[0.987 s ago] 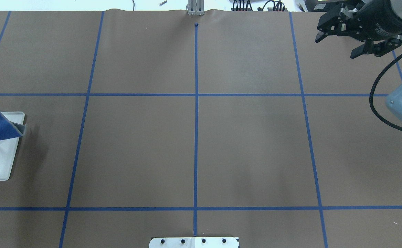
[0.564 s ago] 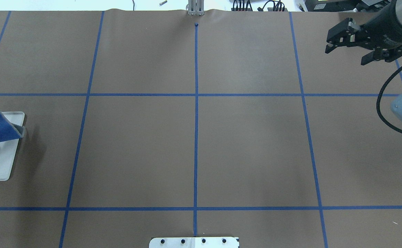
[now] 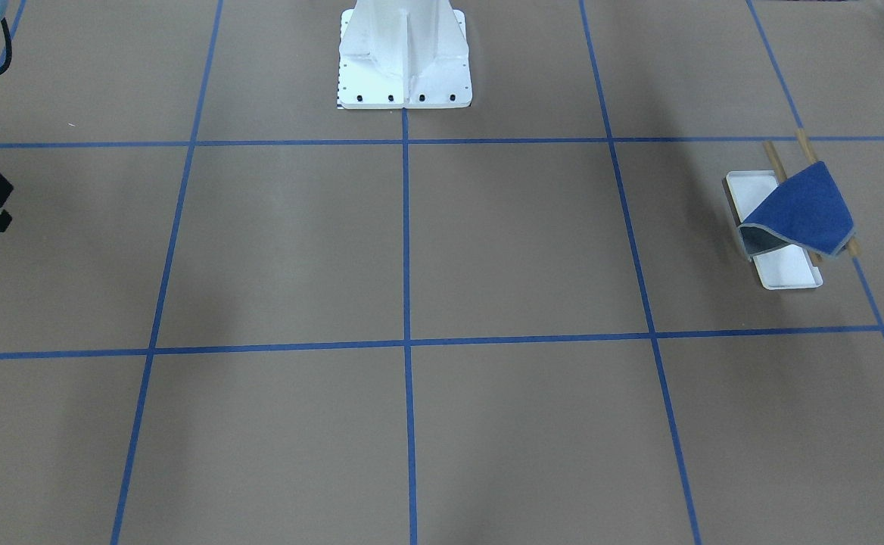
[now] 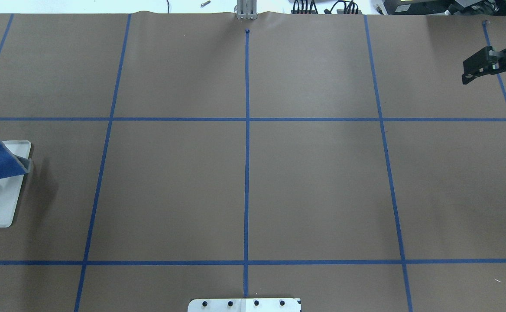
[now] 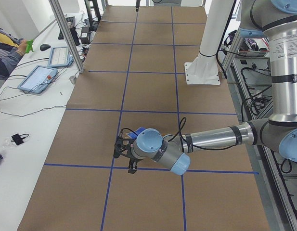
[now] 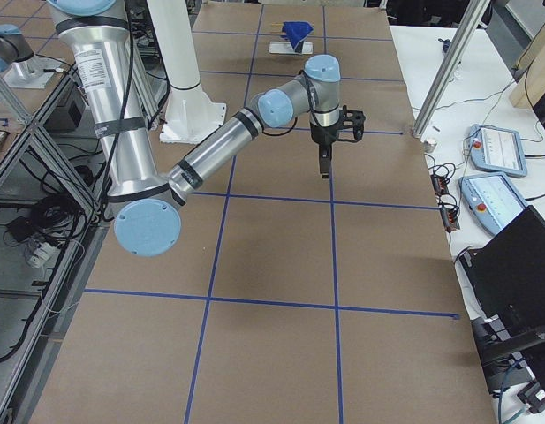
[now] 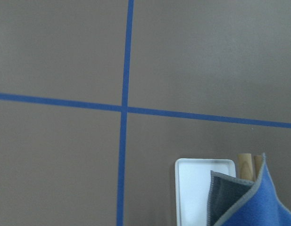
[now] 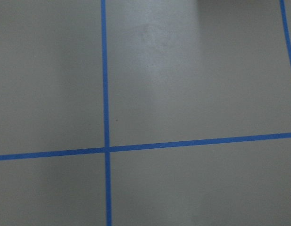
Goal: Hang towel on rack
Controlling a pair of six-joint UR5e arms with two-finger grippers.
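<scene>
Towel (image 3: 801,212) draped over rack (image 3: 786,274) rods; right gripper (image 4: 491,77), above tabletop (image 4: 313,182), spread wide and empty (left gripper (image 5: 125,156): also spread wide).

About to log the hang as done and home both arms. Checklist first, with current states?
1. Blue-and-grey square cloth towel draped across both rods of the small white-tray, wooden-rod rack: ok.
2. Towel's hanging grey corner clear of the rack's base: cannot tell.
3. Rack standing flat on the brown table: ok.
4. Right hand open, empty, far from the rack: ok.
5. Left hand free of the towel: ok.
</scene>
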